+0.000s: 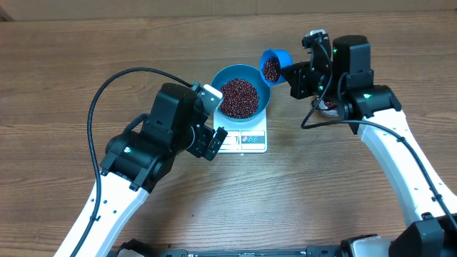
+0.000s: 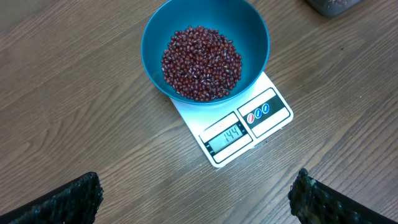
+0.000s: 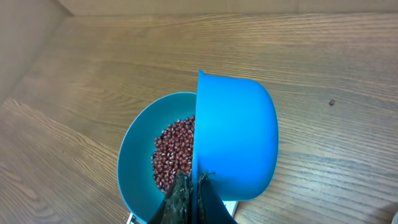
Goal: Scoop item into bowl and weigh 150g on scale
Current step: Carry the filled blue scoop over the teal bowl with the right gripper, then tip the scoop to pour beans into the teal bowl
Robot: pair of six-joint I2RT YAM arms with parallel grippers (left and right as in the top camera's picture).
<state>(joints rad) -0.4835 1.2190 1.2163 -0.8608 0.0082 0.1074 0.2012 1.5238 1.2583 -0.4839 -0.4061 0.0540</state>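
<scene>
**Top-up pour, display at 144, just short**

Counter (image 1: pixel 71 71) first. Left hand (image 1: pixel 211 140) is spread wide and empty, beside the scale.
Right hand (image 1: pixel 296 75) is clamped on the scoop handle.
Bowl (image 2: pixel 249 37) sits on the scale (image 2: pixel 261 115).
Scoop (image 3: pixel 236 137) is loaded and tilted over the rim.
Beans (image 2: pixel 200 62) are heaped in the bowl.
Next: trickle a few in, don't dump.

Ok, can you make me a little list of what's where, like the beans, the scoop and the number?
bowl: on the scale
scoop: tilted by the bowl's rim
beans: a pile in the bowl, more in the scoop
scale display: 144
right gripper: jaws shut on the scoop
left gripper: jaws wide open, empty, near the scale
</scene>
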